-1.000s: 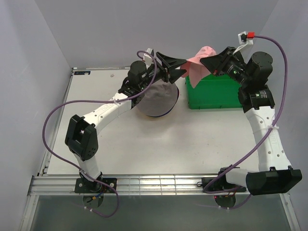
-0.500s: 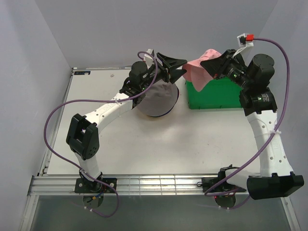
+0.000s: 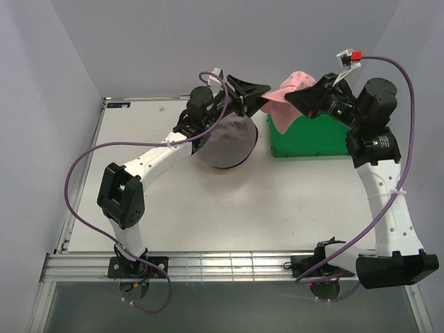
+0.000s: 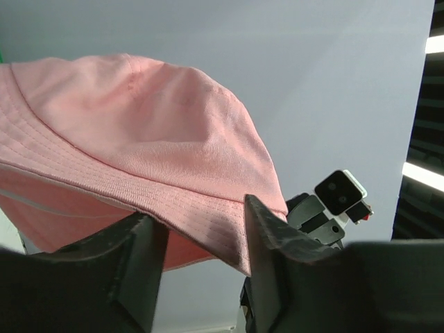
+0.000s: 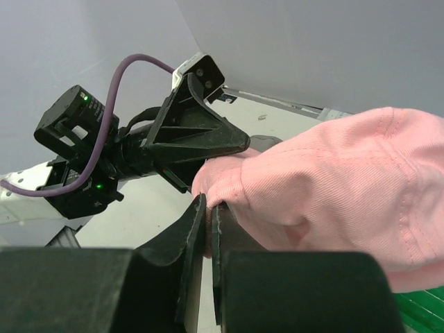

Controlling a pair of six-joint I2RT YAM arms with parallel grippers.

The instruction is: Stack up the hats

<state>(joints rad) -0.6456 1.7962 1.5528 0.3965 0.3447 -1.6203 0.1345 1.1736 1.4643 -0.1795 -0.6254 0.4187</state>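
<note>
Pink fabric first, seen from above: the pink hat [image 3: 295, 82] hangs in the air over the far left corner of the green bin [image 3: 309, 135], with my right gripper [image 3: 291, 97] pinched on its brim. My left gripper [image 3: 267, 96], jaws apart, meets the hat's edge just left of the bin. The grey hat [image 3: 227, 142] lies left of the bin, dome up.

From my left wrist, the brim passes between my spread fingers [image 4: 139, 257]; whether they touch it I cannot tell.

From my right wrist, my fingers [image 5: 191, 236] are closed narrow on the brim.
</note>
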